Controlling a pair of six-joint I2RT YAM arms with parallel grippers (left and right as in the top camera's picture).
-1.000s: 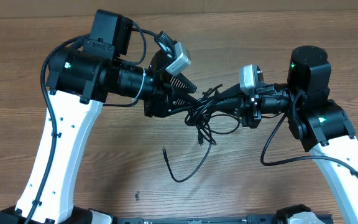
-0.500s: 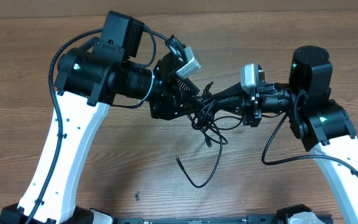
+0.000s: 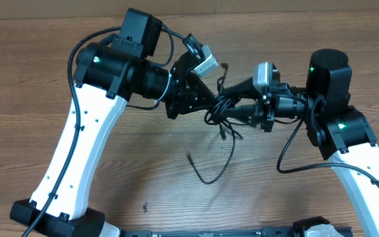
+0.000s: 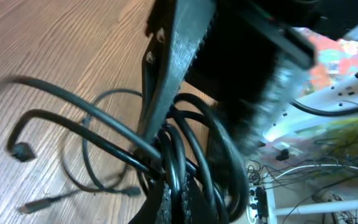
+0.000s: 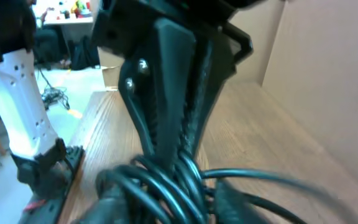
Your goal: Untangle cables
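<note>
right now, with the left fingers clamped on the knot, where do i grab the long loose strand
Take the long loose strand on its open curve below the knot, coming from above on the right side. There it runs alone over bare table, clear of the left gripper.

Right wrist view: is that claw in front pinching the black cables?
Yes, the left gripper has its two ribbed fingers pressed together on the cables.

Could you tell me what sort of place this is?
Probably a robotics lab: two white-and-black robot arms at a wood-grain table, a tangle of thin black cables, loose wiring on the floor behind.
</note>
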